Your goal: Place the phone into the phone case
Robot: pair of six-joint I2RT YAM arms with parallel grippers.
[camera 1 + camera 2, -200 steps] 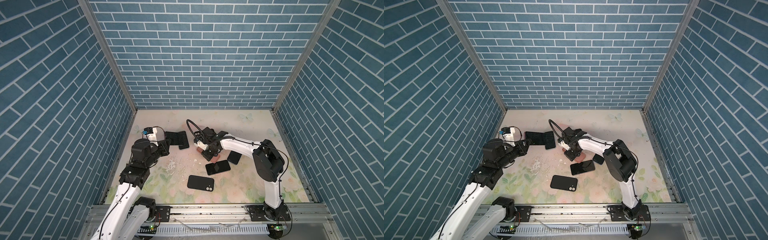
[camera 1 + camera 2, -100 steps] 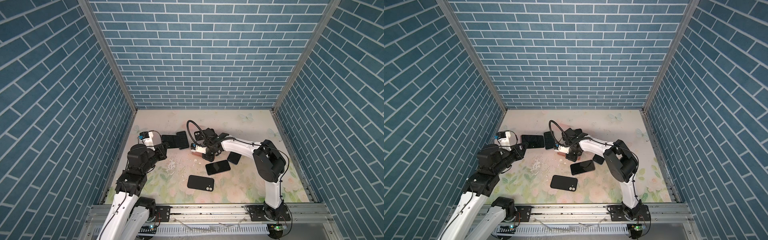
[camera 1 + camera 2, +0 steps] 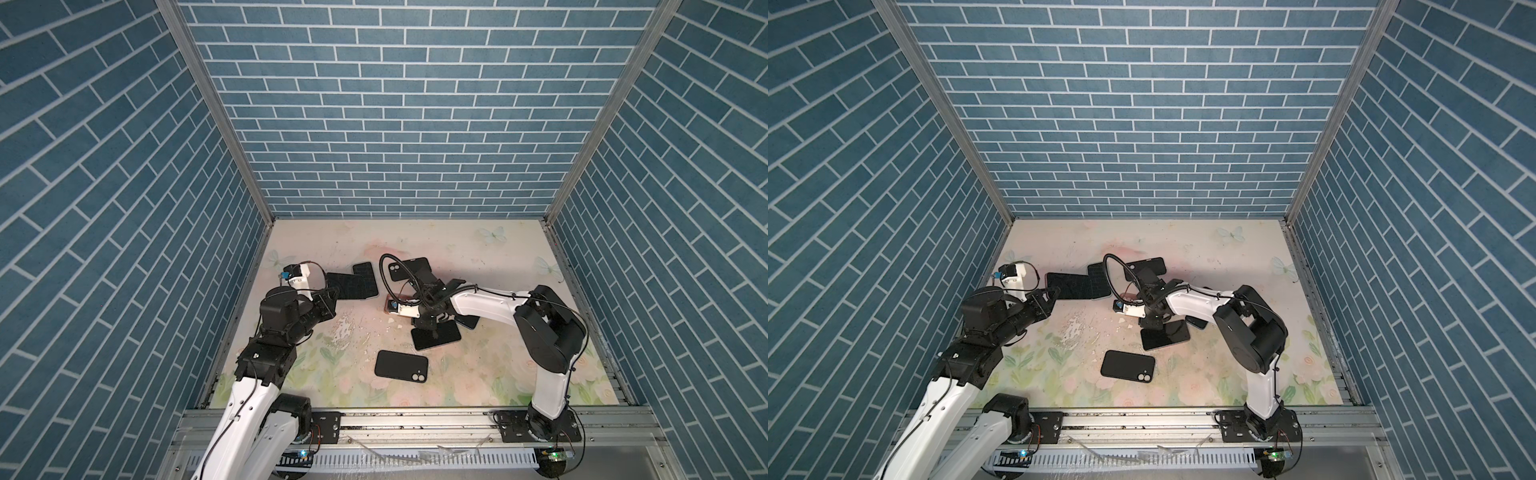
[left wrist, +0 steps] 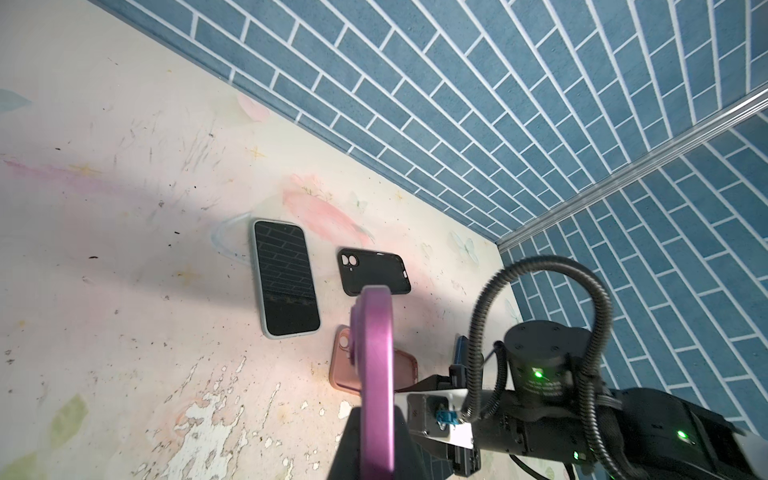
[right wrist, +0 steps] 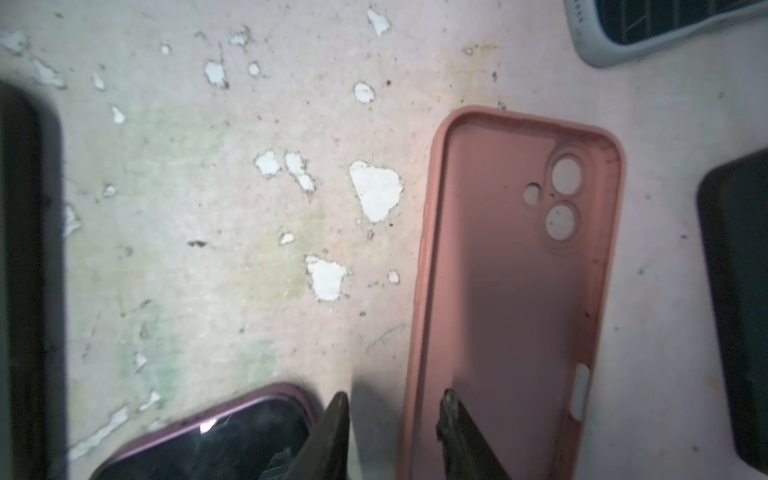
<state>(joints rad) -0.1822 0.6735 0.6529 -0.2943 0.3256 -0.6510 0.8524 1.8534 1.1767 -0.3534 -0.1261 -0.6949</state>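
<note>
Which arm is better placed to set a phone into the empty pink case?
Left. The left gripper is shut on the purple phone; the right gripper stands open, empty, astride the pink case rim.

Phone in left end effector

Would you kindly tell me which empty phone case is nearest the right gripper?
The pink case, lying hollow side up: the open right gripper straddles its side wall. The empty black case lies farther back, apart from it.
</note>
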